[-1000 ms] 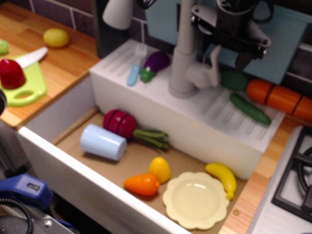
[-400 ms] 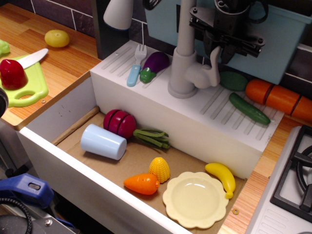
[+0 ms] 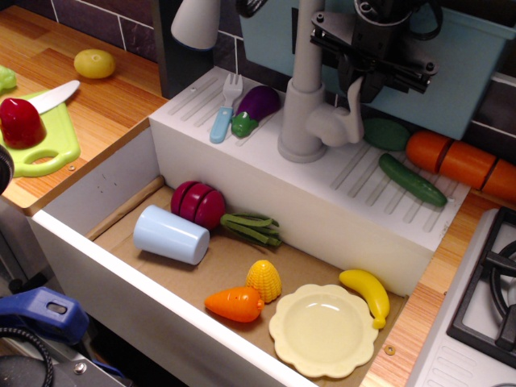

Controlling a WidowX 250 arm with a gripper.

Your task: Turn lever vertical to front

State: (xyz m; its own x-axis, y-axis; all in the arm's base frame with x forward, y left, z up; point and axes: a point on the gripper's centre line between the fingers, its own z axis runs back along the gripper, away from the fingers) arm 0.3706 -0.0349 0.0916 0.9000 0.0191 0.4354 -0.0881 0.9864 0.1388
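Observation:
The lever (image 3: 355, 101) is a slim pale grey handle standing roughly upright from its rounded hub (image 3: 326, 126), on the right side of the tall grey faucet column (image 3: 303, 85). My black gripper (image 3: 368, 79) hangs from the top of the view, right at the lever's upper end. One dark finger (image 3: 376, 85) sits just right of the lever's tip, close to or touching it. The other finger is hidden in the dark body, so I cannot tell whether the jaws are open or shut.
The white sink ledge (image 3: 266, 173) carries a fork (image 3: 223, 117), an aubergine (image 3: 256, 105), cucumbers (image 3: 413, 179) and a carrot (image 3: 459, 161). The basin holds a blue cup (image 3: 170, 235), a plate (image 3: 322, 330), a banana (image 3: 367, 294), corn (image 3: 264, 280) and a small carrot (image 3: 234, 305). A stove (image 3: 488, 306) is at the right.
The gripper has shifted left and slightly toward the lever, so its dark finger now stands next to the lever's tip. The lever itself still stands upright.

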